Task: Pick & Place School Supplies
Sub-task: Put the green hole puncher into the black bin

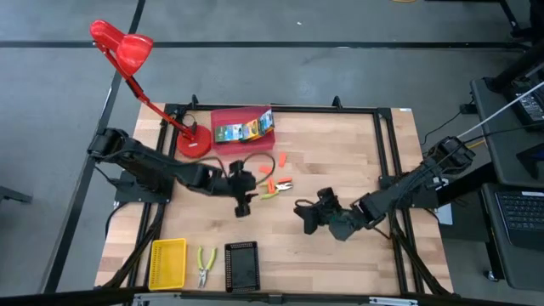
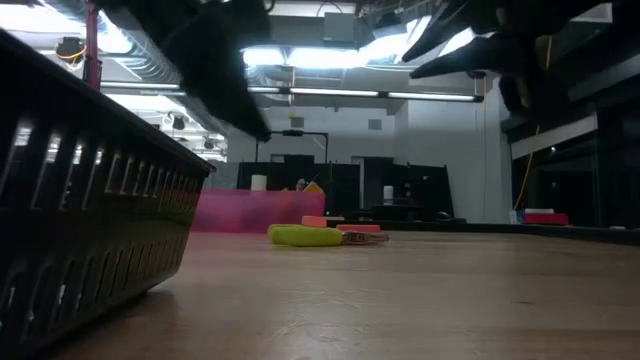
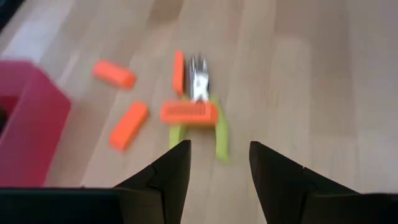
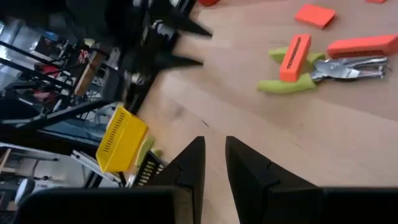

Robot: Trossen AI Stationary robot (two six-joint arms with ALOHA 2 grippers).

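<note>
School supplies, loose lot, spread on a wooden surface [image 1: 340,153]: green-and-yellow printed boxes [image 1: 244,129] lying in the red tray [image 1: 223,143] at the far edge, beside the base of the red desk lamp [image 1: 123,49]; one pair of yellow-green-handled pliers [image 3: 202,109] at mid-surface, with a flat orange piece [image 3: 188,112] lying across its handles; a narrow orange piece [image 3: 178,71] alongside the pliers' metal head; two further stubby orange pieces [image 3: 129,125] lying apart just beside them, toward the red tray. Second pair of pliers [image 1: 205,265] at the near edge, between the yellow tray [image 1: 167,263] and the black tray [image 1: 241,266]. Left gripper [image 3: 216,163]: above the surface just short of the mid-surface pliers, fingers apart, holding nothing. Right gripper [image 4: 214,158]: high over bare wood right of centre, fingers a narrow gap apart, holding nothing.
</note>
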